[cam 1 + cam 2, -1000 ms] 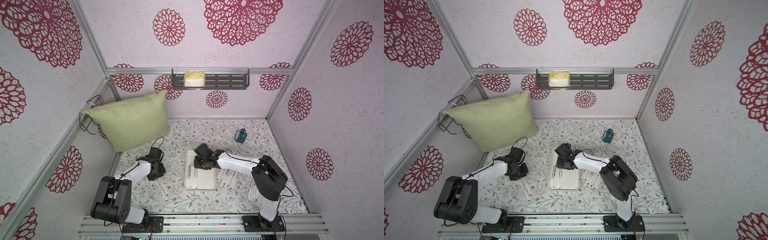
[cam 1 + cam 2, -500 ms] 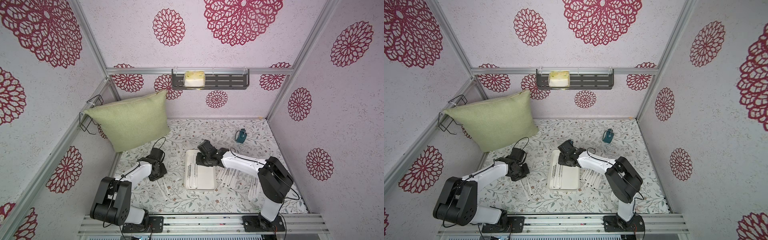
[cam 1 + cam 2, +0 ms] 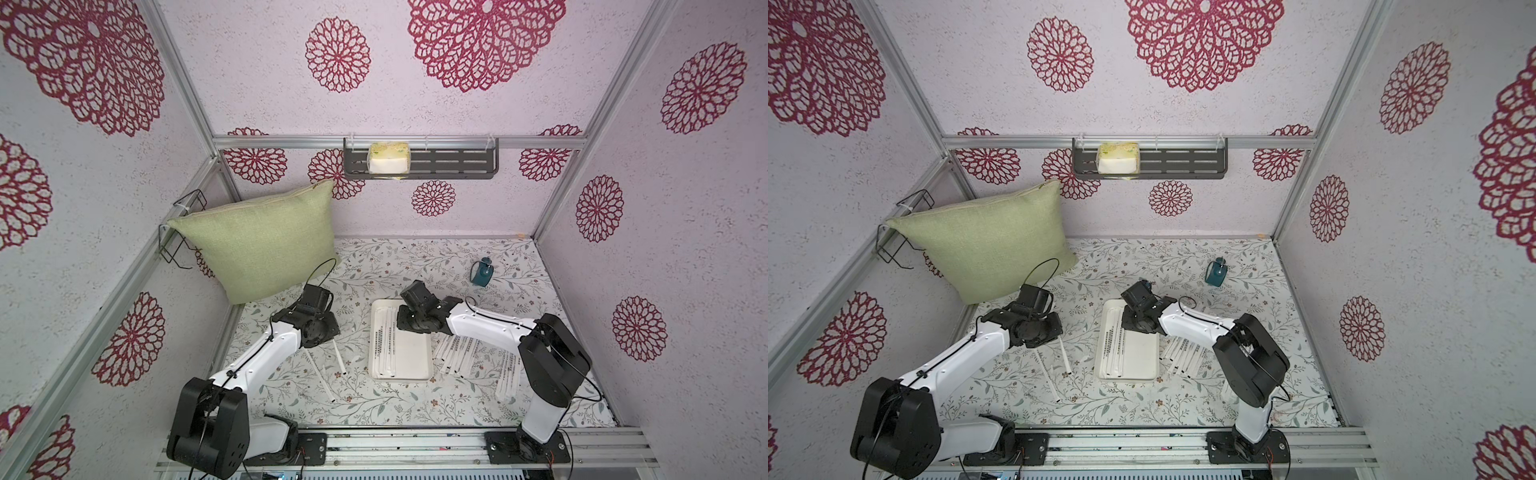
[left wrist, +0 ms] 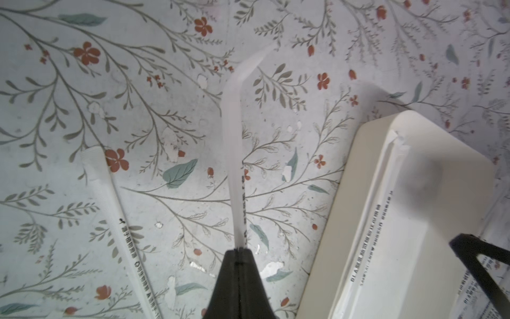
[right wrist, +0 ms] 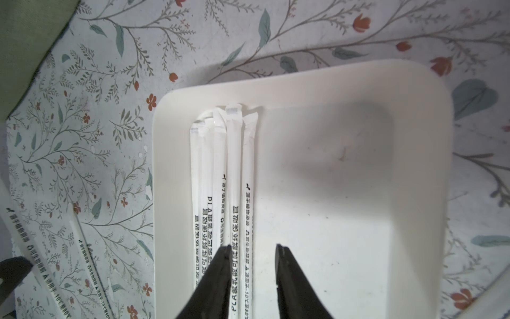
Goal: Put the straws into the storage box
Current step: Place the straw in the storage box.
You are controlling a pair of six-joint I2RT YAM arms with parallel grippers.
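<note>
Pinches one straw w/ left hand, shut tight just now, next to storage box. Holds right hand spread over straws lying in box, prob. gripping none. Means pick is done; lift and drop in next. Lots more loose on surface.

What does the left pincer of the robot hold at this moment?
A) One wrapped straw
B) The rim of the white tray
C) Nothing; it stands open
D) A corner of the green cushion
A: in the left wrist view the left pincer is shut on a single wrapped straw, and the white tray lies apart from it, untouched.
</note>
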